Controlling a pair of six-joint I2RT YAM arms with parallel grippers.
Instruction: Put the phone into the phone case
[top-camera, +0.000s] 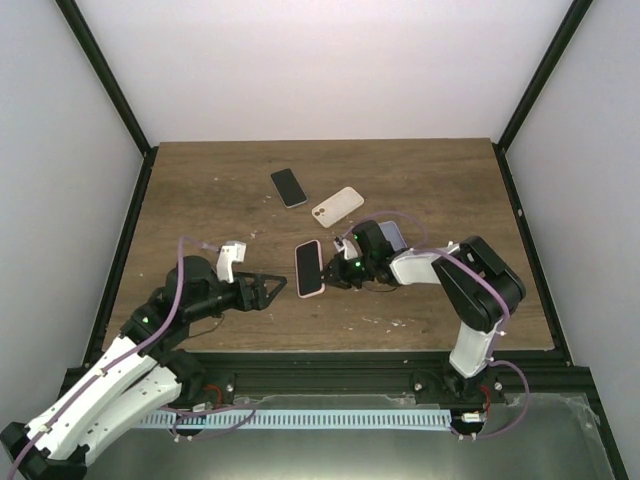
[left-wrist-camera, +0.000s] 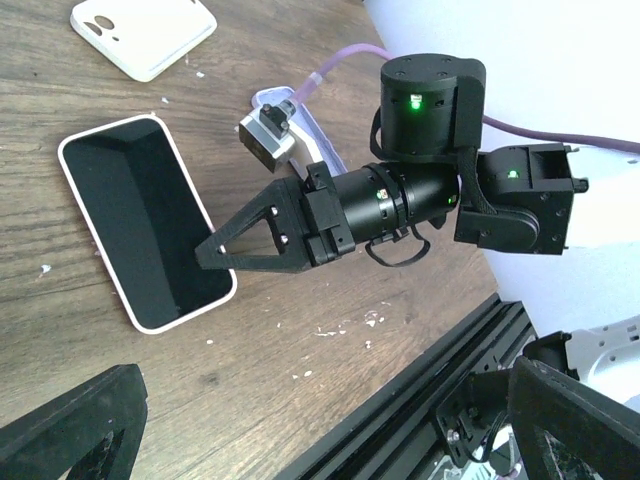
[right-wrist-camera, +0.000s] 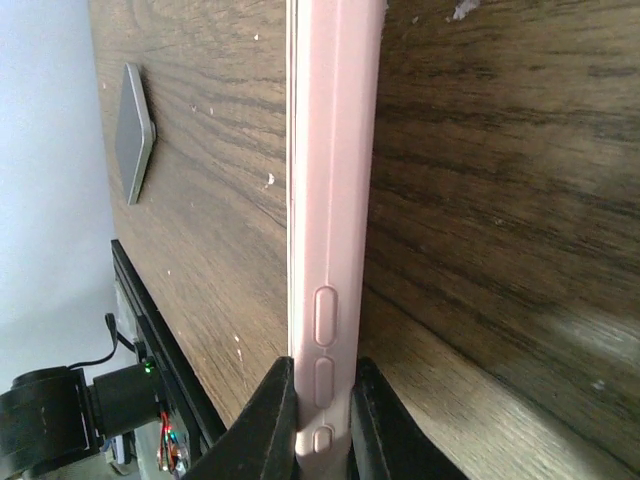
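Phone case edge is pinched between the right claw's fingers.

1. A dark wooden table fills the floor of the enclosure, its grain running from 9 to 3 o'clock.
2. A white phone cover lies flat at about 12 o'clock from the table's middle, its camera cut-outs showing.
3. A pale lavender flat object lies at about 3 o'clock, partly hidden.
4. White specks dot the wood towards 5 o'clock.
5. Black frame posts rise at 10 and 2 o'clock, and a black rail edges the table at 6 o'clock.
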